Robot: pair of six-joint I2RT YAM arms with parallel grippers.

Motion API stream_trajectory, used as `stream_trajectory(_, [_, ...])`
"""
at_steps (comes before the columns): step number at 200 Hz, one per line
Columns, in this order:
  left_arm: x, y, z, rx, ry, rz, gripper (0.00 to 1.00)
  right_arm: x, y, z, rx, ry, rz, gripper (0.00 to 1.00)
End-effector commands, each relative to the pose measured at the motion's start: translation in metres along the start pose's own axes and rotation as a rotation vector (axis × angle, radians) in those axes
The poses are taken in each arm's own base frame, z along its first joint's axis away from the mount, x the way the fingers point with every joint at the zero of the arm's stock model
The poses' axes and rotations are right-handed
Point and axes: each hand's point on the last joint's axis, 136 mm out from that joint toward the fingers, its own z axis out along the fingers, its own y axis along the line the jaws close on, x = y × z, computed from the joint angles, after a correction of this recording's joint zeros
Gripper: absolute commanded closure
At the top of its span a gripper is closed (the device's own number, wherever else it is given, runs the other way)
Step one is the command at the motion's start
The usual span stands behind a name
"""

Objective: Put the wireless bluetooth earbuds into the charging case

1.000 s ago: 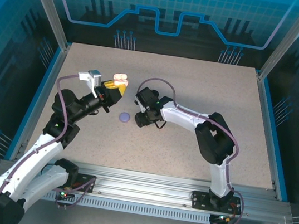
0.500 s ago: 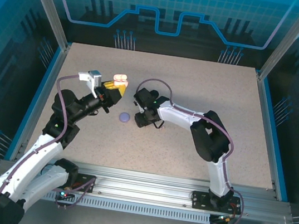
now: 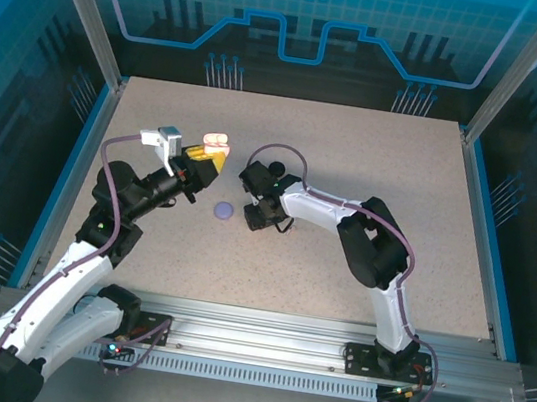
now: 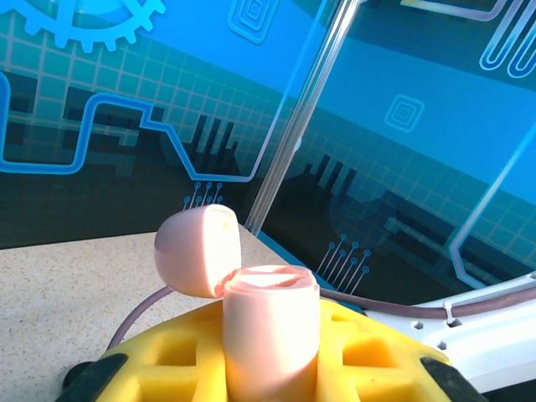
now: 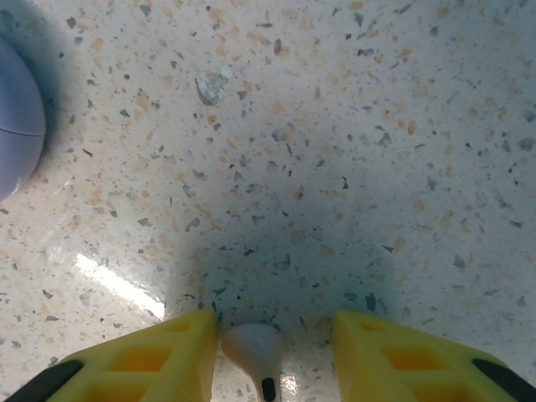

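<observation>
The left end effector [image 4: 270, 356] is clenched on a pink charging case [image 4: 270, 322], its yellow fingers [image 4: 163, 364] pressed against both sides of the case body. The case stands upright between them. Its rounded lid [image 4: 199, 249] is hinged back to the left, so the top of the case is uncovered. In the overhead view this end effector is lifted above the counter [image 3: 376, 157], left of centre, and the case shows as a pale pink shape just past the yellow tips.

The right end effector [image 5: 274, 325] points straight down at the counter near its middle. Its two yellow fingers [image 5: 180, 352] stand apart, one on each side of a single pale earbud [image 5: 251, 345], with a narrow gap on either side, so it is released and not yet grasping. The earbud lies on the speckled surface with its bulb end away from the camera, and a small dark mark shows on its stem end.

A closed lilac case [image 3: 223, 212] lies on the counter just left of the right end effector, below the held pink case. It touches neither end effector. In the right wrist view its curved edge shows at the upper left, well apart from the earbud
</observation>
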Motion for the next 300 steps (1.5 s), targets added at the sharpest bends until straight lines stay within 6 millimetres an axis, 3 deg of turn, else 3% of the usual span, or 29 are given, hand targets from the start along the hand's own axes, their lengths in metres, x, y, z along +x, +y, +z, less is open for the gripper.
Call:
stream_trajectory(1, [-0.007,-0.005,-0.003,0.009,-0.018,0.014,1.00,0.004,0.007,0.003,0.014,0.023,0.015,0.61])
stream_trajectory(91, [-0.008,-0.006,-0.004,0.012,-0.019,0.015,1.00,0.006,0.010,0.006,0.015,0.028,0.023,0.64])
stream_trajectory(194, [-0.007,-0.008,-0.004,0.023,-0.015,0.011,1.00,0.008,0.010,0.006,-0.004,0.019,0.036,0.75])
stream_trajectory(230, [-0.006,-0.009,-0.005,0.028,-0.011,0.009,1.00,0.001,0.012,-0.008,-0.032,-0.032,0.054,0.76])
stream_trajectory(300, [0.007,-0.004,-0.005,0.010,0.011,0.035,1.00,-0.025,0.016,-0.057,-0.118,-0.175,0.070,0.78])
